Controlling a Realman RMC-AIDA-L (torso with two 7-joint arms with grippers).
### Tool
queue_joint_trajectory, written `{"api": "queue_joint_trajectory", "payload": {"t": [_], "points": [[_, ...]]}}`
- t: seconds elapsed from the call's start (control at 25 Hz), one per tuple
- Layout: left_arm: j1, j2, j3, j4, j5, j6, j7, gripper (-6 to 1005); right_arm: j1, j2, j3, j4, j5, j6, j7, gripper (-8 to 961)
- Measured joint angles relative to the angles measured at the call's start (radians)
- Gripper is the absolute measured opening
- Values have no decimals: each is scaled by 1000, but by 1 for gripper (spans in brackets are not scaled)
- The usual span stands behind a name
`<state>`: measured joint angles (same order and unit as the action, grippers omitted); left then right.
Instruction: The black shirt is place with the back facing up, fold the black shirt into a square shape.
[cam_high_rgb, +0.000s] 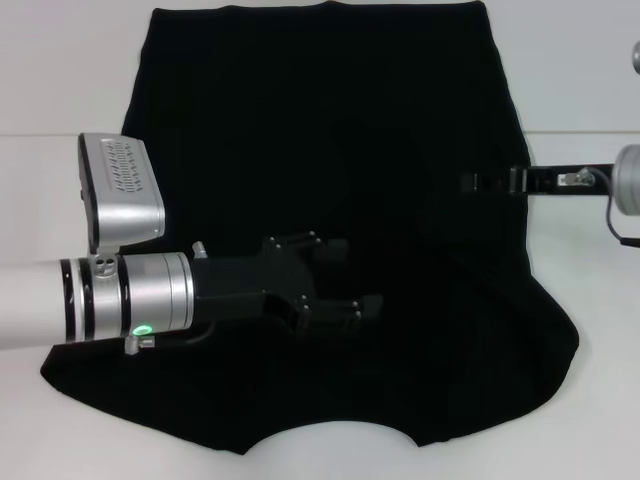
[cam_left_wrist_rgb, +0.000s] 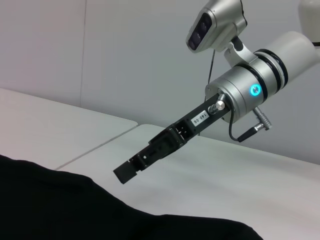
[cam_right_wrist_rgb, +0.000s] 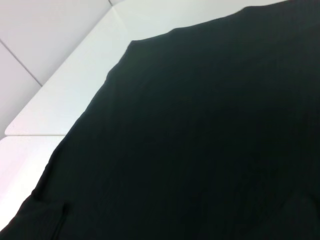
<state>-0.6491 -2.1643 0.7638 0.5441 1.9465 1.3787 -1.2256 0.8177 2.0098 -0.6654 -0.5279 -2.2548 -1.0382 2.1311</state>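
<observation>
The black shirt (cam_high_rgb: 320, 120) lies spread flat on the white table (cam_high_rgb: 60, 80), plain side up, with no lettering showing. Its neck opening is at the near edge and its hem at the far edge. My left gripper (cam_high_rgb: 360, 275) reaches in from the left and hovers over the shirt's near middle, open and empty. My right gripper (cam_high_rgb: 468, 182) reaches in from the right over the shirt's right side. In the left wrist view the right gripper (cam_left_wrist_rgb: 125, 174) is slightly open, empty, and a little above the cloth (cam_left_wrist_rgb: 75, 210). The right wrist view shows the shirt and the white table beside it.
The white table shows bare strips left and right of the shirt (cam_high_rgb: 600, 400). A seam between table panels runs at the far left (cam_right_wrist_rgb: 30, 75). A plain pale wall (cam_left_wrist_rgb: 125, 50) stands behind the table.
</observation>
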Motion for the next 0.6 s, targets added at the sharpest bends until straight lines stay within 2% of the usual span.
{"api": "queue_joint_trajectory", "payload": {"t": [0.24, 0.44, 0.6], "points": [[6, 6, -30, 5, -1, 5, -30, 887, -45, -25, 22, -2, 7, -67, -1, 583], [37, 20, -77, 33, 6, 63, -113, 887, -84, -26, 46, -3, 26, -118, -39, 627], [103, 27, -134, 107, 6, 126, -181, 887, -111, -19, 47, -3, 95, -153, -111, 582]]}}
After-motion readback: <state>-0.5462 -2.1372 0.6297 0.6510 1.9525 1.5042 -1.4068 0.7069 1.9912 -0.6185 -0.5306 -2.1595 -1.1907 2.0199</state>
